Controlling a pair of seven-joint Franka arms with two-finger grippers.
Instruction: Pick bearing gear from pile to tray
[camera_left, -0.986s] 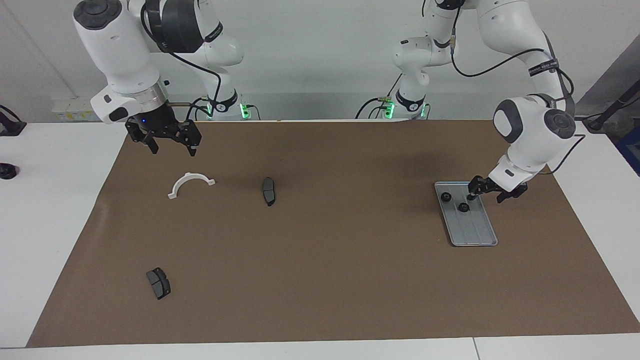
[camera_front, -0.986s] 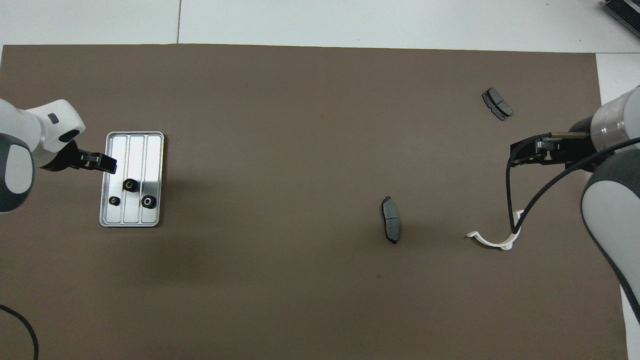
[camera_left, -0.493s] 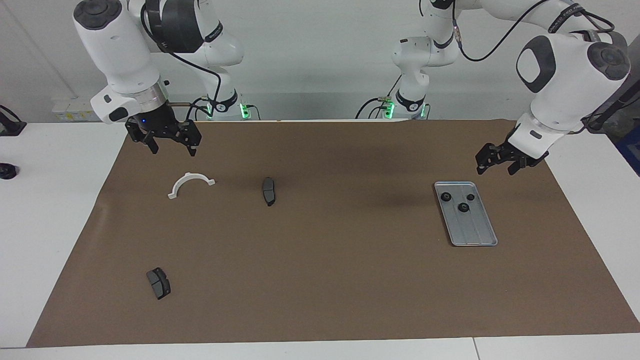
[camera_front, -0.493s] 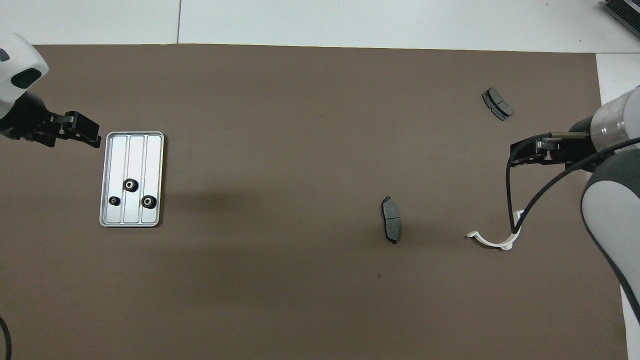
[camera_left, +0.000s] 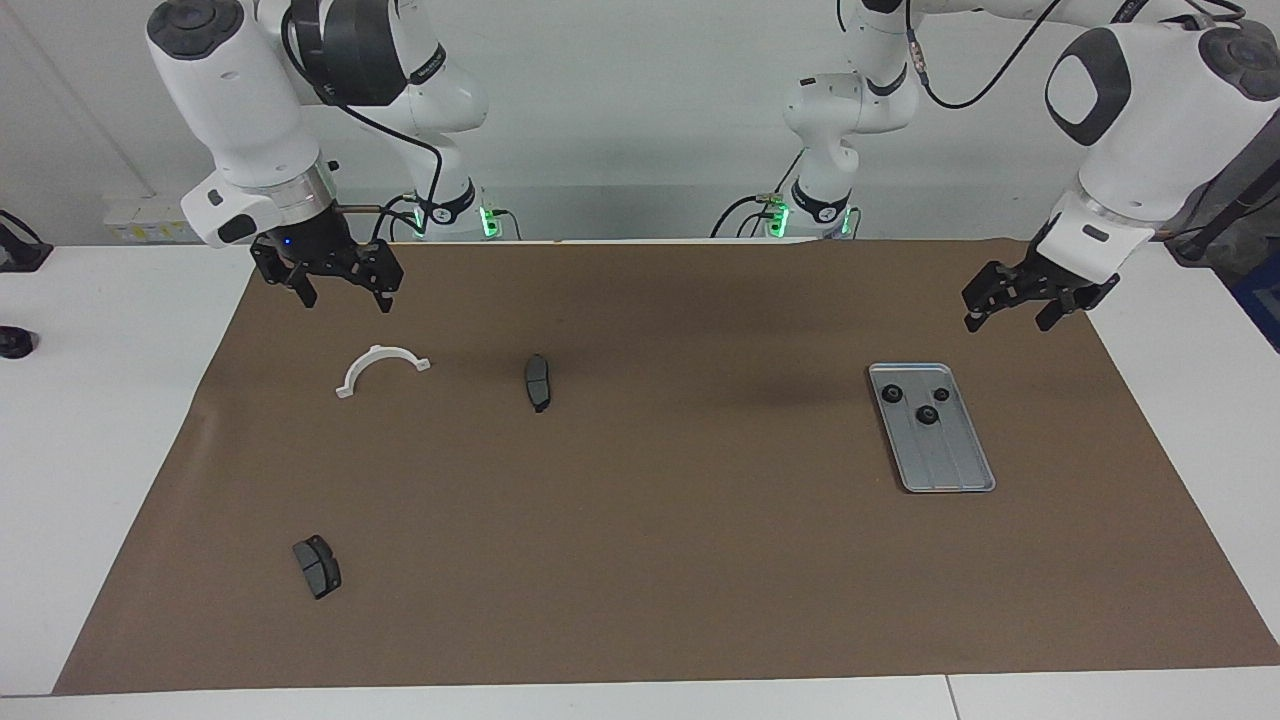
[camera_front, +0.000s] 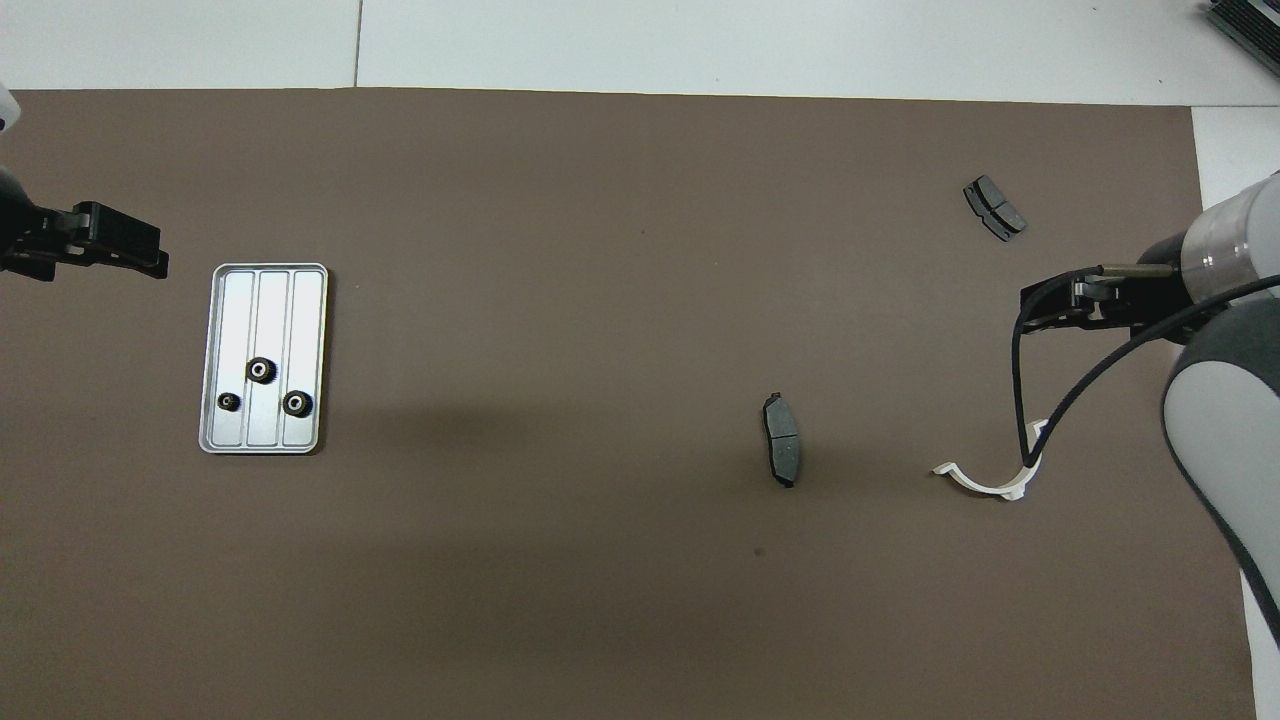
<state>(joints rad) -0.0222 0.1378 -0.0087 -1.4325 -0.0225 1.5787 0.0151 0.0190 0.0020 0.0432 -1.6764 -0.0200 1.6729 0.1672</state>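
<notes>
Brown mat (camera_left: 650, 520): tray (camera_left: 945, 465) holds three gears (camera_left: 927, 414); both claws hang wide, empty.

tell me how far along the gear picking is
Done: three small black gears lie in the tray. In hand: nothing; the left hand is open and empty in the air beside the tray, the right hand waits open near the white half-ring. Left: apparently nothing; only the half-ring and two brake pads lie loose on the mat.
</notes>
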